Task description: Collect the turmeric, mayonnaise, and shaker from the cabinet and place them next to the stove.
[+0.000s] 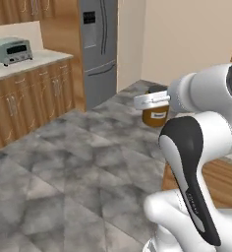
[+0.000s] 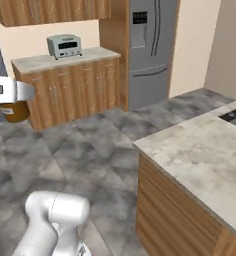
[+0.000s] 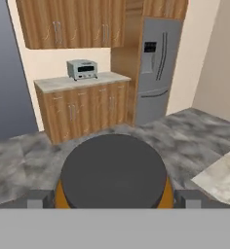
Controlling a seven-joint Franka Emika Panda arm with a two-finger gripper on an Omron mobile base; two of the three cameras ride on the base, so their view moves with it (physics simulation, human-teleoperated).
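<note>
Grey marbled flooring lies beyond the gripper (image 3: 114, 198), whose wide-spread fingers clasp the turmeric (image 3: 114, 172): amber-brown jar, dark lid.

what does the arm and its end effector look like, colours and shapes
A glossy white arm of rounded, tube-like segments with a long black inlay panel on one link and a dark round joint cap near the top. The end effector is a flat white block; its small grey finger tips are squared.

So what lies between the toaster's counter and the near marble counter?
Bare grey tiled floor lies between the toaster's counter and the near marble counter, as the right base view shows.
</note>
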